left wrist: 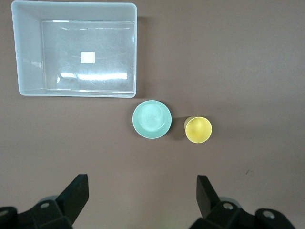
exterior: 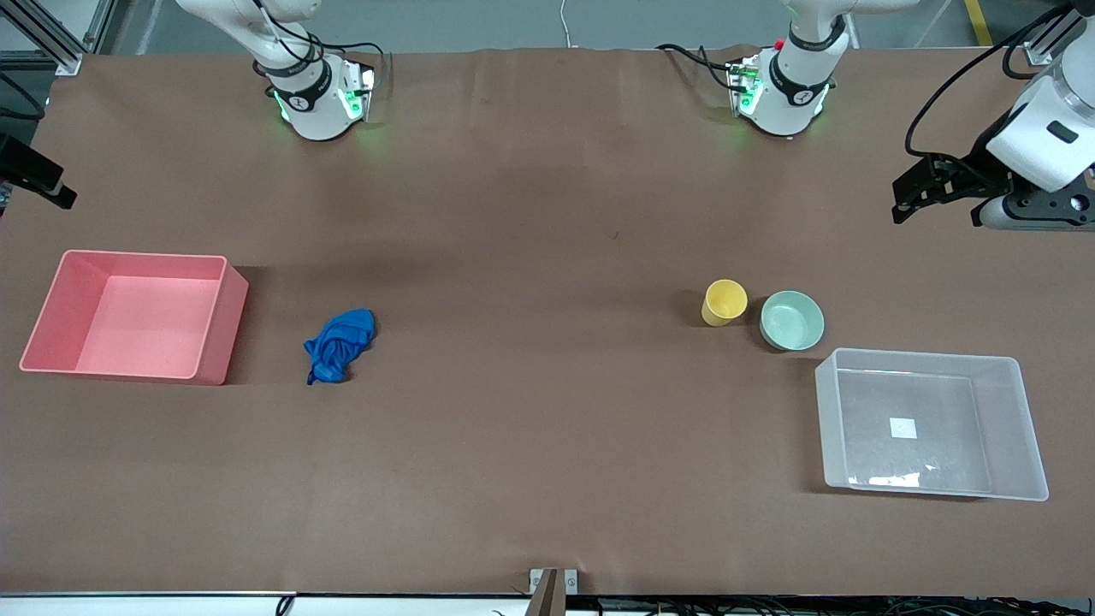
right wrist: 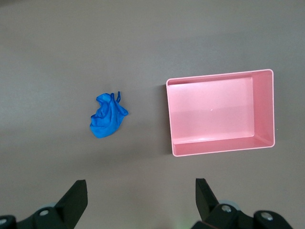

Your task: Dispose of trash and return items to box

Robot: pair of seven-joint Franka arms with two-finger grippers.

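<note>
The left gripper (left wrist: 143, 195) is seen along the lower edge of the left wrist view, its two black fingers (left wrist: 76, 194) spread wide with nothing between them. It is held in the air over bare table (exterior: 547, 214) at the left arm's end. The right gripper (right wrist: 140, 195) is shown the same way at the bottom of the right wrist view, released and wide apart, over bare table at the right arm's end.

The cloth (exterior: 340, 345) lies crumpled in the middle band of the front view, beside the pink bin (exterior: 218, 325) but apart from it, toward the right arm's end. The pink bin stands open side up.

The cup (exterior: 724, 302) stands upright in the same middle band, toward the left arm's end. The bowl (exterior: 792, 320) sits mouth up just beside it, and a narrow gap between them is visible in the left wrist view. The box (exterior: 924, 355) is placed lower in the front view, nearer the camera than the bowl and close to it without touching. A white label (exterior: 903, 428) is seen on the box's bottom.
</note>
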